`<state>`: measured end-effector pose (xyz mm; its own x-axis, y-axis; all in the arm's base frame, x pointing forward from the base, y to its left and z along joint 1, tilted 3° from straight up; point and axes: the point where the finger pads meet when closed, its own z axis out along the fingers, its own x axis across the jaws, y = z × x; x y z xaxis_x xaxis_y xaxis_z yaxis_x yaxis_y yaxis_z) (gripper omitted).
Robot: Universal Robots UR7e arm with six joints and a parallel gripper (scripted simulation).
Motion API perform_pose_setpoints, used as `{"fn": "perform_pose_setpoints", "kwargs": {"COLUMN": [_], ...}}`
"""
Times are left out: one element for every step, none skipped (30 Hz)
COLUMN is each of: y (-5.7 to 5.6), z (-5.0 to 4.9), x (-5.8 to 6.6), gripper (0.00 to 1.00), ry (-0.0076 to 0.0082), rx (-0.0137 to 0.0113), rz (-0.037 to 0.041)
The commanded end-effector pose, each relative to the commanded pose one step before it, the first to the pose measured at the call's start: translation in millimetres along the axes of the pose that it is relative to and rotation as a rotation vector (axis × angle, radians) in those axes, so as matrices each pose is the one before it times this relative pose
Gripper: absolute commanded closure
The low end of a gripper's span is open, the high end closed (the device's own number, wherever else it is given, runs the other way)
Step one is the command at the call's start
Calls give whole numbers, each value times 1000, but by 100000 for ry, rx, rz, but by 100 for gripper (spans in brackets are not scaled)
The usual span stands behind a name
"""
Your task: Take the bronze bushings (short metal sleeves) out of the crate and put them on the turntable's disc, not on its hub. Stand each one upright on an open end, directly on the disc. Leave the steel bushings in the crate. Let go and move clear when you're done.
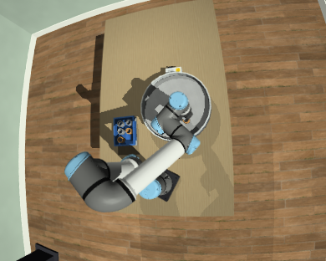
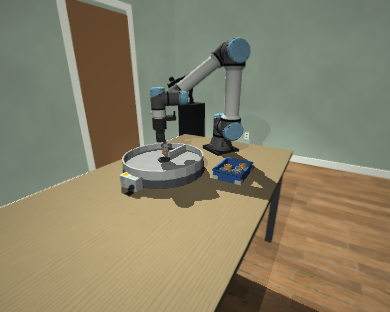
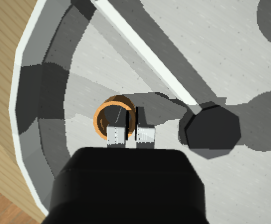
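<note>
Wrist view, nearest the camera: the black two-finger gripper (image 3: 130,129) points straight down, its pale fingertips nearly together and pinching one wall of a bronze ring-shaped bushing (image 3: 102,121); one finger sits inside the bore, the other outside. The bushing's open end faces up, its axis vertical, over the light grey disc (image 3: 111,60) of the turntable. Whether its lower end touches the disc cannot be told. The dark octagonal hub (image 3: 210,130) lies just beside the gripper, apart from the bushing, with a pale straight bar (image 3: 146,52) running from the hub to the raised rim.

Exterior view: the round grey turntable (image 2: 187,172) stands mid-desk, toward the desk's left long edge, with a small grey control box (image 2: 129,182) at its near side. The grey-and-blue jointed arm (image 2: 207,67) rises from a dark base plate (image 2: 208,148) at the far end of the light wooden desk (image 2: 112,240), bends at a high elbow and reaches down over the disc, wrist vertical.

Beyond the turntable, nearer the desk's right long edge, the blue plastic crate (image 2: 219,175) holds the remaining bushings, bronze and steel.
</note>
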<state>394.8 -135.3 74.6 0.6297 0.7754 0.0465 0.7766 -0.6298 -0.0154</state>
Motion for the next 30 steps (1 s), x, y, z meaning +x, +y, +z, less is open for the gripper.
{"fn": "perform_pose_setpoints", "kwargs": {"y": [406, 0, 0, 0, 0, 0, 0, 0, 0, 0, 0, 0, 0, 0, 0, 0, 0, 0, 0, 0, 0, 0, 0, 0, 0, 0, 0, 0, 0, 0], "z": [-425, 0, 0, 0, 0, 0, 0, 0, 0, 0, 0, 0, 0, 0, 0, 0, 0, 0, 0, 0, 0, 0, 0, 0, 0, 0, 0, 0, 0, 0], "x": [18, 0, 0, 0, 0, 0, 0, 0, 0, 0, 0, 0, 0, 0, 0, 0, 0, 0, 0, 0, 0, 0, 0, 0, 0, 0, 0, 0, 0, 0], "gripper": [100, 100, 62, 62, 62, 62, 62, 62, 62, 62, 62, 62, 62, 62, 62, 62, 62, 62, 62, 62, 62, 62, 62, 62, 62, 62, 62, 62, 62, 62], "ry": [9, 0, 0, 0, 0, 0, 0, 0, 0, 0, 0, 0, 0, 0, 0, 0, 0, 0, 0, 0, 0, 0, 0, 0, 0, 0, 0, 0, 0, 0], "rx": [-145, 0, 0, 0, 0, 0, 0, 0, 0, 0, 0, 0, 0, 0, 0, 0, 0, 0, 0, 0, 0, 0, 0, 0, 0, 0, 0, 0, 0, 0], "rz": [-3, 0, 0, 0, 0, 0, 0, 0, 0, 0, 0, 0, 0, 0, 0, 0, 0, 0, 0, 0, 0, 0, 0, 0, 0, 0, 0, 0, 0, 0]}}
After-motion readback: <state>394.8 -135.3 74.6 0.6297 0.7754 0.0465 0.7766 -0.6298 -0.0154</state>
